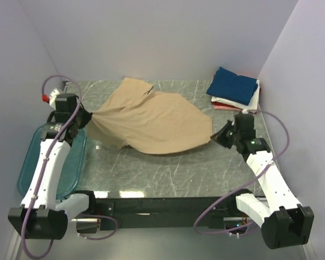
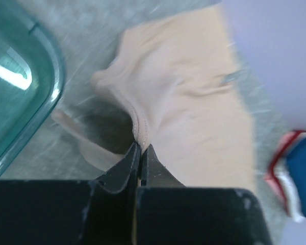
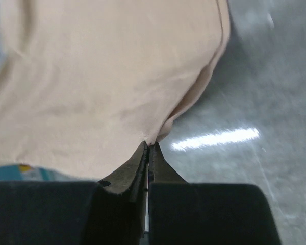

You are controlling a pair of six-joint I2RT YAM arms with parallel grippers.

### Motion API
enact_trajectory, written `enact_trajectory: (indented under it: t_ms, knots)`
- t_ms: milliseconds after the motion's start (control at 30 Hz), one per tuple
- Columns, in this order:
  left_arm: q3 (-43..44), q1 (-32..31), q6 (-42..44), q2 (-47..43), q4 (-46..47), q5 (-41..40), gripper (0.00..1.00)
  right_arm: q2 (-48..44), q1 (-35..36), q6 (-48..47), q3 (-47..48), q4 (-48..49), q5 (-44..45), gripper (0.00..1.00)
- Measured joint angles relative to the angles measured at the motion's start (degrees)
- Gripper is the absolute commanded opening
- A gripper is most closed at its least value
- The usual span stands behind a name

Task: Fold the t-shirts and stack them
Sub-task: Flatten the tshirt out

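A tan t-shirt (image 1: 151, 120) is spread and stretched over the middle of the marble table (image 1: 168, 173). My left gripper (image 1: 88, 118) is shut on its left end, pinching a gathered hem (image 2: 141, 133). My right gripper (image 1: 216, 135) is shut on its right corner (image 3: 152, 139). The cloth is held taut between them, lifted well off the table at both ends. A folded stack with a navy blue shirt (image 1: 233, 85) on top of white and pinkish-red ones (image 1: 223, 104) sits at the back right corner; it also shows in the left wrist view (image 2: 296, 178).
A translucent teal plastic tub (image 1: 27, 162) lies left of the table beside my left arm; its rim shows in the left wrist view (image 2: 35, 102). Grey walls enclose the table at the back and both sides.
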Motion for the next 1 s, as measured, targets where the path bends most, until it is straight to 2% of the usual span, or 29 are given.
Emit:
enact_trajectory:
  t_ms: [200,400,633,800,1000]
  knots:
    - [14.64,0.00,1.33,-3.41,-4.57,0.55,0.00,-0.83,-2.64,-0.76,13.57,-2.91,0.11,0.00]
    - [29.22,0.00,1.49,-6.29,-10.10,1.46,0.00,-4.76,-7.65,-1.05,22.64,-7.02,-0.98,0.00]
    - [40.68,0.00,1.36,-9.09,-15.28,2.29,0.00,-10.08,-10.34,-0.92,32.41,-11.02,-3.48,0.00]
    - [45.29,0.00,1.25,-8.59,-15.74,2.25,0.00,-10.12,-10.43,0.07,38.77,-11.02,-4.96,0.00]
    - [44.30,0.00,1.25,-3.34,-10.95,1.97,0.00,-4.15,-10.49,1.84,39.26,-4.94,-5.90,0.00]
